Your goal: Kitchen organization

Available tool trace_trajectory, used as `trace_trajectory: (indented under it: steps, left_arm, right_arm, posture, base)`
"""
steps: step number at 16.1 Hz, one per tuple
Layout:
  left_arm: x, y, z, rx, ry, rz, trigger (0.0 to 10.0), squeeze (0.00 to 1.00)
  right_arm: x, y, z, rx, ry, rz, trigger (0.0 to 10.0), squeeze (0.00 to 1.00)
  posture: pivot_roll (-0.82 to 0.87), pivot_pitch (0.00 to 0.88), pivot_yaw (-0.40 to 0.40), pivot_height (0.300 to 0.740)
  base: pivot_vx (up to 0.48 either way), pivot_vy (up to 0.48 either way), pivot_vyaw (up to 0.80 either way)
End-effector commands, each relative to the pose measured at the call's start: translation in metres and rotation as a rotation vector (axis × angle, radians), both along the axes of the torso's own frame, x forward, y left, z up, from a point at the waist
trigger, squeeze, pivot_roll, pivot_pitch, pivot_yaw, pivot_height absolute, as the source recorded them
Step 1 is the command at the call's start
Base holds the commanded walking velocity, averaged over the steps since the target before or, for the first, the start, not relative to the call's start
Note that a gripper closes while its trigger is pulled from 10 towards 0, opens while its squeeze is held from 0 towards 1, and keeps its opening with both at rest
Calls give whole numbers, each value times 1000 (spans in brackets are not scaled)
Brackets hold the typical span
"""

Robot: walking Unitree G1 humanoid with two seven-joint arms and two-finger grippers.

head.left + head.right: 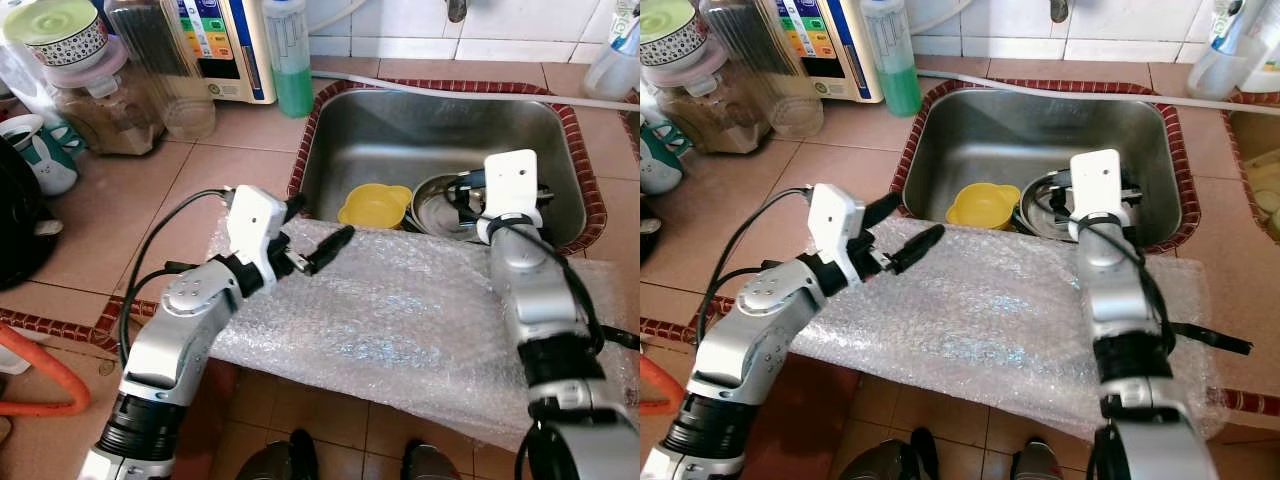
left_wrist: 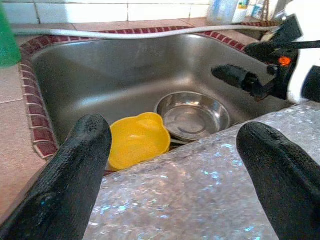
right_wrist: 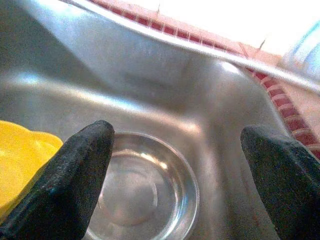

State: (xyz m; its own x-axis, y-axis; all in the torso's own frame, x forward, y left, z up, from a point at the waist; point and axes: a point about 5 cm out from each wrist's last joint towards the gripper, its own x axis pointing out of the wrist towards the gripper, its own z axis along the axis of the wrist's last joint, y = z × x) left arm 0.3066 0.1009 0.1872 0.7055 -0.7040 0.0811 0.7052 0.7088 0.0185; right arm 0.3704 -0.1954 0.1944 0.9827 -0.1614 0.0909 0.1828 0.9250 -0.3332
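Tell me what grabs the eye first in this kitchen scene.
A stainless steel sink, set in a tiled counter with a red brick rim, holds a yellow plastic bowl beside a round steel bowl. A sheet of clear bubble wrap covers the counter at its near edge. The right gripper hangs open over the steel bowl; the left gripper is open above the wrap.
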Motion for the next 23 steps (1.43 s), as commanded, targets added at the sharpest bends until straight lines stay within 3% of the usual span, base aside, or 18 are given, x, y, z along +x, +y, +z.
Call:
trace_trajectory:
  steps: [1, 3, 7, 8, 9, 11, 12, 13, 14, 17, 19, 23]
  left_arm:
    - [1, 6, -1, 10, -3, 27, 10000, 1000]
    - [2, 11, -2, 16, -18, 86, 10000, 1000]
    - [4, 20, -3, -17, -25, 193, 10000, 1000]
    - [4, 24, -3, -18, -56, 258, 10000, 929]
    - [3, 28, -3, -51, -66, 321, 10000, 835]
    - [2, 39, -3, -48, -98, 416, 10000, 220]
    - [0, 53, -4, -70, -107, 512, 10000, 0]
    - [-1, 56, -5, -71, -112, 534, 10000, 0]
    - [-5, 63, -8, -104, -99, 581, 10000, 0]
    - [-16, 72, -16, -84, -69, 628, 10000, 0]
    - [-22, 68, -18, -69, -64, 602, 10000, 0]
    - [-27, 73, -16, -49, -83, 694, 10000, 0]
  right_arm:
    - [-4, 5, 5, -27, -45, 9, 10000, 1000]
    - [-15, 15, 10, -106, -135, 31, 10000, 1000]
    - [-30, 22, 5, -158, -162, 57, 10000, 1000]
    - [-36, 23, 7, -155, -204, 61, 10000, 1000]
    - [-45, 25, 9, -164, -246, 73, 10000, 1000]
    - [-53, 28, 10, -162, -272, 99, 10000, 1000]
    - [-62, 32, 14, -149, -304, 133, 10000, 690]
    - [-64, 33, 14, -150, -310, 142, 10000, 690]
    - [-71, 36, 14, -162, -307, 170, 10000, 0]
    - [-81, 37, 11, -144, -301, 202, 10000, 0]
    - [-84, 36, 12, -133, -304, 197, 10000, 0]
    - [-87, 33, 16, -67, -312, 166, 10000, 0]
  posture:
    - [-184, 214, 133, 740]
    - [-187, 210, 131, 740]
    - [-185, 204, 126, 740]
    - [-185, 202, 125, 740]
    - [-186, 198, 125, 740]
    - [-189, 193, 125, 740]
    - [-190, 187, 125, 740]
    - [-190, 187, 125, 740]
    - [-193, 183, 130, 740]
    - [-193, 172, 135, 740]
    - [-192, 165, 143, 740]
    - [-194, 160, 147, 740]
  base:
    - [0, 0, 0]
    - [0, 0, 0]
    - [0, 0, 0]
    - [0, 0, 0]
    - [0, 0, 0]
    - [0, 0, 0]
    - [0, 0, 0]
    - [0, 0, 0]
    - [0, 0, 0]
    - [0, 0, 0]
    - [0, 0, 0]
    - [0, 0, 0]
